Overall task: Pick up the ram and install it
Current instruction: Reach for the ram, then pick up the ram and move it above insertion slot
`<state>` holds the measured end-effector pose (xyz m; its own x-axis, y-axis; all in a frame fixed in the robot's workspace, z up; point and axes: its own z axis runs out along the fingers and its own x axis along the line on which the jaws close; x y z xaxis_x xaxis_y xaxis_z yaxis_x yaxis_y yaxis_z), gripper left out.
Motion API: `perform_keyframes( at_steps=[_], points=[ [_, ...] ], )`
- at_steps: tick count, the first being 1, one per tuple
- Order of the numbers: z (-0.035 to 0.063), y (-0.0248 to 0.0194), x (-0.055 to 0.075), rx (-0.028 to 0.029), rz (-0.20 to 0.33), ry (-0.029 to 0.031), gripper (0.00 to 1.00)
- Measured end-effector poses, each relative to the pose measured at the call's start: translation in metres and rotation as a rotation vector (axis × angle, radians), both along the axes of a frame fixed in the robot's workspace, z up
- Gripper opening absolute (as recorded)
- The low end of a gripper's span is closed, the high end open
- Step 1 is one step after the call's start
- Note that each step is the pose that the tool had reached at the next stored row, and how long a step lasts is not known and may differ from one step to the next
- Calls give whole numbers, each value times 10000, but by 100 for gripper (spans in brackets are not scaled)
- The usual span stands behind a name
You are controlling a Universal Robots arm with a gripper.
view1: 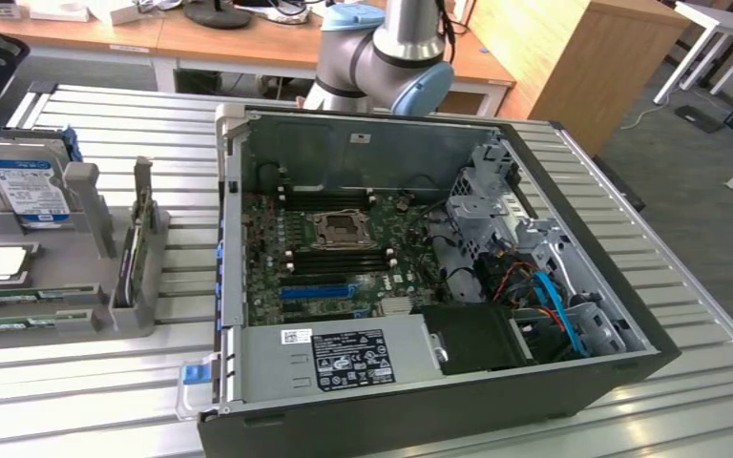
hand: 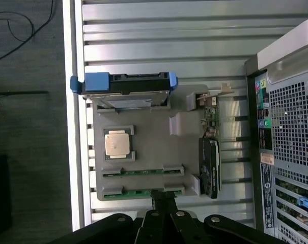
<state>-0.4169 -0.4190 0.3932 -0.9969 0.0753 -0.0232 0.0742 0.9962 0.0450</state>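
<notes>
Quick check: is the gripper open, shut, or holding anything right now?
Gripper: shut, nothing seen held; its tips are well above the nearer ram lying in the grey tray.

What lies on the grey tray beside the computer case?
A hard drive, a processor chip, two ram sticks, an upright black card. The claw covers part of one stick.

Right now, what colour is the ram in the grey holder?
Green: the ram is a thin green board, clearest in the wrist view.
</notes>
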Motion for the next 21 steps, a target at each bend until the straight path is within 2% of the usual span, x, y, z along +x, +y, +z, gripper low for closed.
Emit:
perform_keyframes(
  at_steps=[8, 21],
  points=[
    [0, -64, 0, 3, 1, 0, 10],
    [0, -65, 0, 2, 4, -1, 10]
  ],
)
